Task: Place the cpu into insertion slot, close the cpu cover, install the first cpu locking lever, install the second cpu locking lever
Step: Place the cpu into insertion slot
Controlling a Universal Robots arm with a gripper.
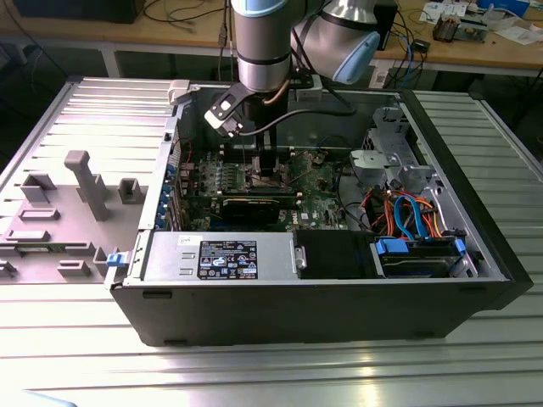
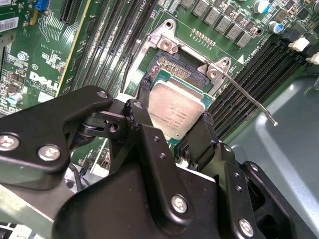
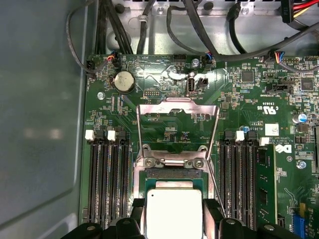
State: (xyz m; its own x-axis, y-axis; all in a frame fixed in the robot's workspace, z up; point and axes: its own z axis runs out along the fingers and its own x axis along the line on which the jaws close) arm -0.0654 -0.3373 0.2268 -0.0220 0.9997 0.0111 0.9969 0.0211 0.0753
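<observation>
2 fingers (image 2: 200, 139) pinch the cpu (image 3: 173, 214), seemingly just over the slot (image 2: 174, 64); the cover (image 3: 178, 103) stands open. The case (image 1: 297, 314) lies on a ribbed metal counter (image 1: 271, 373), with a cluttered bench (image 1: 501, 47) behind.

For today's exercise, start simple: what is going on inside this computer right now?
The robot arm reaches into the open computer case. Its gripper is closed on the cpu, with a finger on each of two opposite sides. It holds the chip over the insertion slot on the green motherboard. Part of the slot shows beyond the chip; whether it is seated cannot be told. The cpu cover is flipped open, and a locking lever sticks out unlatched.
</observation>
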